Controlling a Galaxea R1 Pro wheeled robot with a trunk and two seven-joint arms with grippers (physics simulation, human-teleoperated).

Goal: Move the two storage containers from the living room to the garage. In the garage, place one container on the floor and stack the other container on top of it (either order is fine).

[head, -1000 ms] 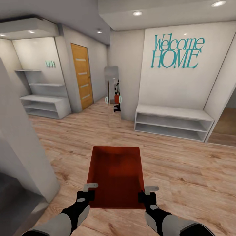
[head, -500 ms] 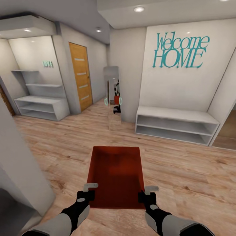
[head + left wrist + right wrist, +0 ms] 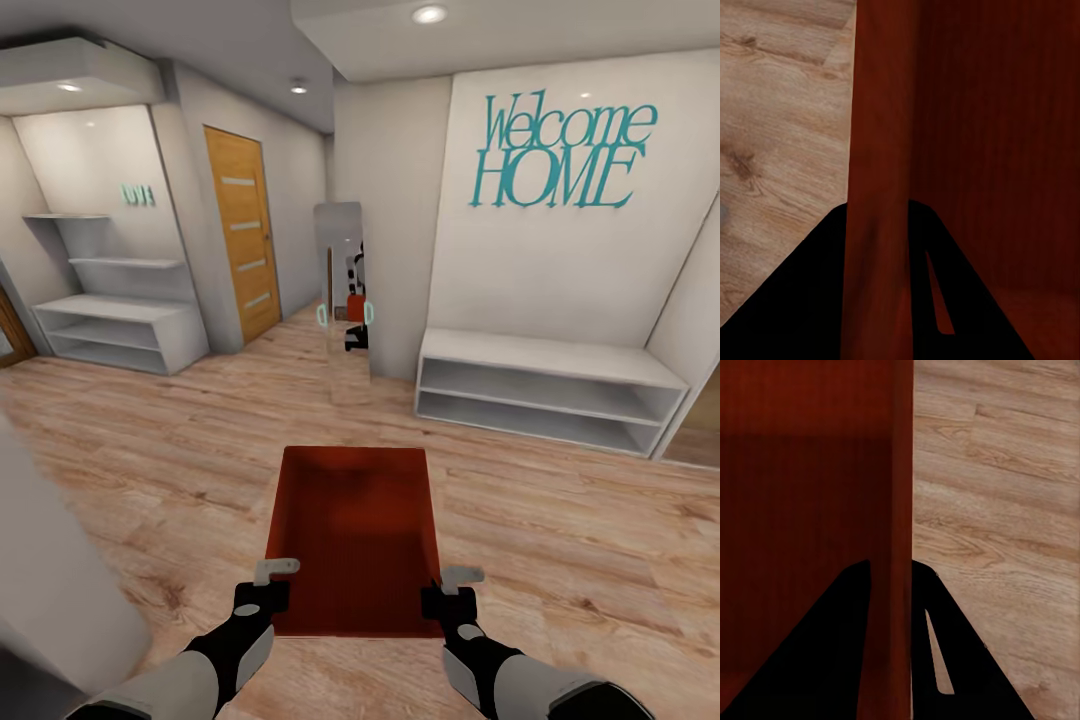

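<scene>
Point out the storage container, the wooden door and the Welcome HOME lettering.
storage container [image 3: 352, 545]: head view, on its inner bottom, between both grippers.
wooden door [image 3: 243, 235]: head view, on the middle of its orange panel.
Welcome HOME lettering [image 3: 560, 152]: head view, on the teal letters on the white wall.

A storage container [image 3: 355, 540] sits between the left end effector [image 3: 262, 598] and right end effector [image 3: 447, 600], above the plank floor [image 3: 560, 540]. Ahead stands a mirror [image 3: 344, 300], a door [image 3: 243, 235] to its left, low shelves [image 3: 540, 390] to its right.
</scene>
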